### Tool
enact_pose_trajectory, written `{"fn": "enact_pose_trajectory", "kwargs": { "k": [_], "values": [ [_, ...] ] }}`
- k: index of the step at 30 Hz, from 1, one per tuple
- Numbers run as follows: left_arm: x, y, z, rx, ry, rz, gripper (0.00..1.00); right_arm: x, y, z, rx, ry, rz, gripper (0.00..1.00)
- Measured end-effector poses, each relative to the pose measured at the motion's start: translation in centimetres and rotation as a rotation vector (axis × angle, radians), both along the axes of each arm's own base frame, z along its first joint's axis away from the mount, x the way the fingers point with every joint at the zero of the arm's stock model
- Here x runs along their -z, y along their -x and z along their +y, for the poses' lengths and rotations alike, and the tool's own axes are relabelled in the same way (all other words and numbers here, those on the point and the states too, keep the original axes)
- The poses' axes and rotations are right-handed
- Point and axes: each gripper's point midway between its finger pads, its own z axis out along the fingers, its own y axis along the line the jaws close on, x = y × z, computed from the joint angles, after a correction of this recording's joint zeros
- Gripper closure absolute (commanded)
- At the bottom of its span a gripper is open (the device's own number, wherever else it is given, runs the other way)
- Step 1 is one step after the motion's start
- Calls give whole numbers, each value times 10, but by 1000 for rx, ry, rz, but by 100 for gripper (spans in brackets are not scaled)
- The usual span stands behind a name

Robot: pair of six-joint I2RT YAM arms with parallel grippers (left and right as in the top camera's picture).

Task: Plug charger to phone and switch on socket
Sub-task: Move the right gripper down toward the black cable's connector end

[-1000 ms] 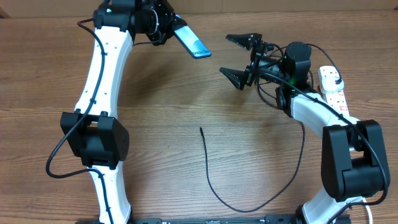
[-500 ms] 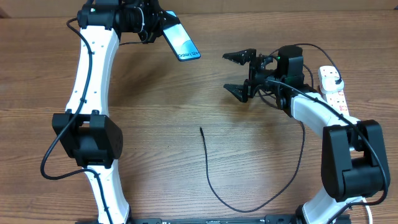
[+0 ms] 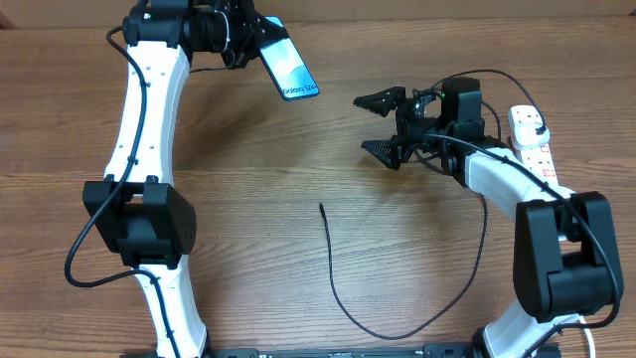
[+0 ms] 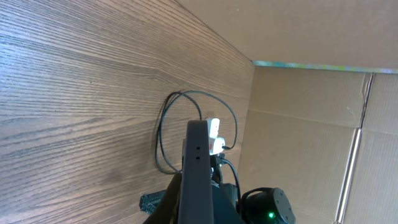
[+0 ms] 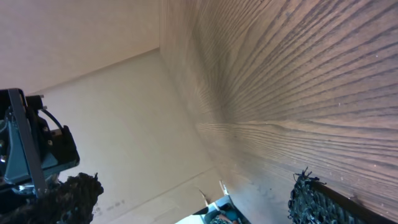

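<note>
So here the left gripper (image 3: 254, 38) was clamped tight on the top end of the phone (image 3: 289, 70), holding it up off the table (image 3: 248, 199) near the far edge. The phone was tilted with its screen facing the overhead cam. The screen was light blue, and the "Galaxy S24" text was at the lower end, the one pointing toward the middle of the table. From the left wrist cam you only got the phone (image 4: 198, 168) edge-on, a thin dark strip sticking up out of the grip.

The right gripper (image 3: 364, 123) was spread wide with nothing in it. Its jaws pointed left toward the phone but were well apart from it. In its own wrist cam the two fingertips (image 5: 69, 194) sat down in the bottom corners, with wood grain and a cardboard wall between them.

The charger (image 3: 335, 283) was lying loose on the table with nothing touching it. Its connector tip (image 3: 321, 206) sat around mid-table, closer to the robot's base than either gripper. The cable curled down toward the near edge, then ran back up the right side behind the right arm. I couldn't really tell from up top where it ended, though it looked like it ran to the socket (image 3: 534, 149). The socket lay at the right edge of the table, just beside the right arm.
</note>
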Motion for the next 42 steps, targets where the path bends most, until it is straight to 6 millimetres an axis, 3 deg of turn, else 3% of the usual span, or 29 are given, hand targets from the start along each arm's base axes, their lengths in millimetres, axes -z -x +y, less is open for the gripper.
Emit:
{"fn": "enact_pose_trajectory", "kwargs": {
  "k": [23,32,35,42],
  "values": [
    [-6,7,-7,96,13,-79,96,-5,14,16,-165,50,-225,0],
    [-7,7,-7,98,15,-80,96,0,20,15,-204,83,-210,0],
    [-7,7,-7,99,16,-80,96,2,19,11,-206,143,-172,0],
    [-9,6,-8,103,20,-94,95,12,18,-19,-214,445,-101,0]
  ]
}}
